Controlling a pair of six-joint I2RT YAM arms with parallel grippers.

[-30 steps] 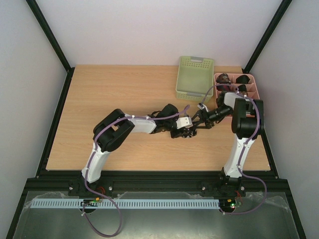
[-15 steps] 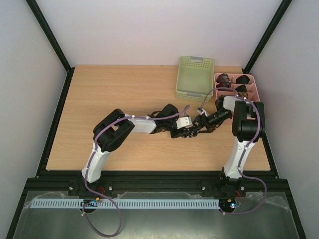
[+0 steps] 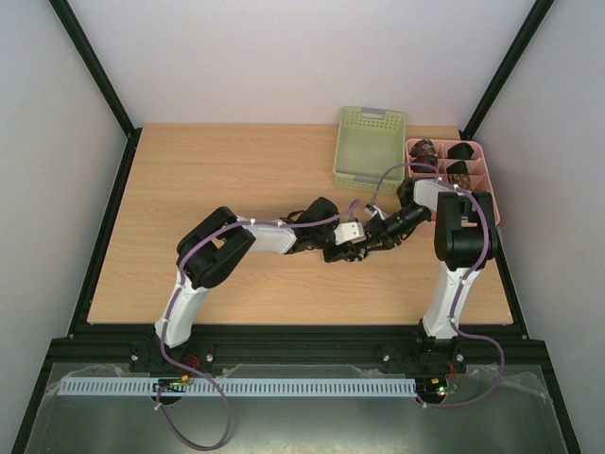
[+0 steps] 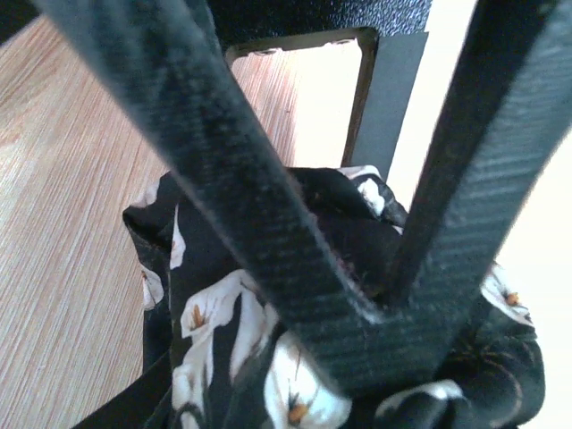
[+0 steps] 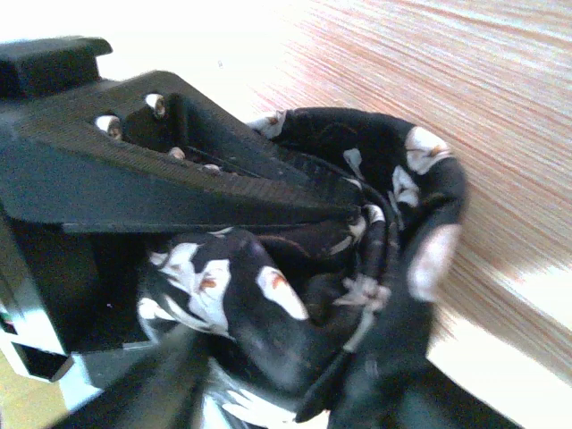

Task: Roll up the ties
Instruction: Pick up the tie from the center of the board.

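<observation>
Mid-table, a black tie [image 4: 223, 313] printed with white flowers is seen bunched into a loose wad between the two grippers, which meet just in front of the green basket [image 3: 369, 142]. The left gripper [image 3: 348, 248] is closed down on the fabric: in its wrist view the two fingers [image 4: 223, 179] run together to a point with cloth pinched at the tips. The right gripper [image 3: 376, 238] is pressed in against the same wad. From its own camera the fabric is seen crowding the lens, but whether its jaws are clamped or only resting on the cloth cannot be told.

The tie is judged to be light, limp and smooth. It is creased and folded over on itself, with nothing stiff in it to keep a shape, so any coil is likely to slacken once let go. A hold is best taken across the flat width of the band, close to the turn being formed, so that the layers are caught together; a pinch on one outer fold would probably let the inner turns slide out.

Rolled ties [image 3: 424, 149] are already laid in the pink tray [image 3: 484, 156] at the far right of the table [image 3: 217, 170].
</observation>
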